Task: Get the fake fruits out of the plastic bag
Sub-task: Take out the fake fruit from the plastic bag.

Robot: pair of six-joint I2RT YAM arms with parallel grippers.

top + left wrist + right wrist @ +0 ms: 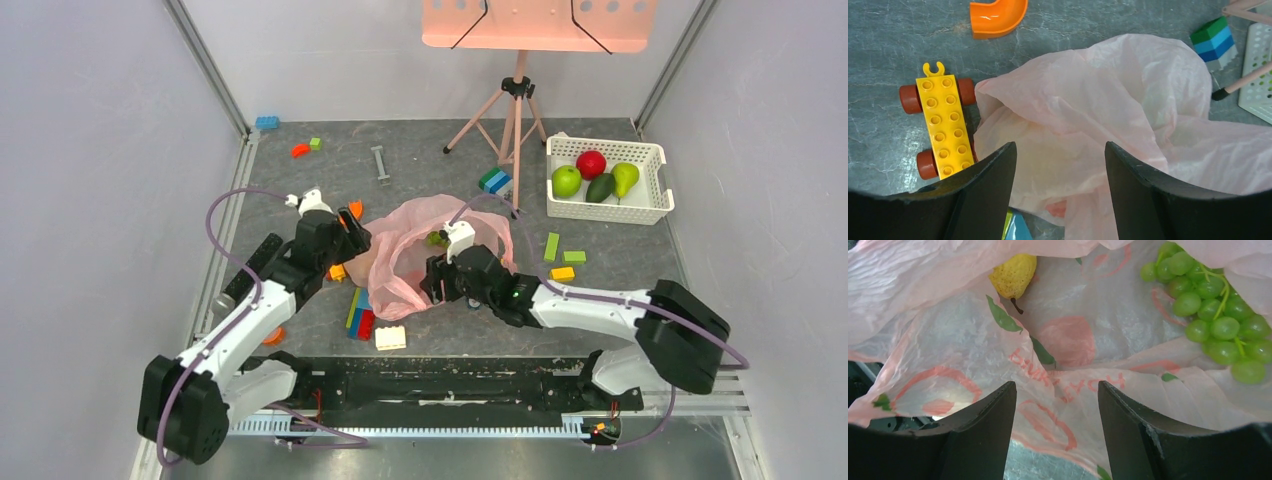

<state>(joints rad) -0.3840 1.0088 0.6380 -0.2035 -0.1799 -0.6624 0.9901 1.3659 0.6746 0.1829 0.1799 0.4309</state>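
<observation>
Just ahead of my bases, both my grippers are spread wide at the plastic bag [400, 250]: my left gripper [1060, 150] hangs over its crumpled left edge, beside a yellow wheeled block [945, 125], and my right gripper [1055, 387] sits at its open mouth with pink film below the jaws. Deeper inside the bag lie a yellow pear [1014, 272] and green grapes [1215, 315]. Farther off to the right, the white basket [603, 213] holds a green apple [566, 181], red apple [591, 164], avocado [600, 187] and pear [625, 178].
</observation>
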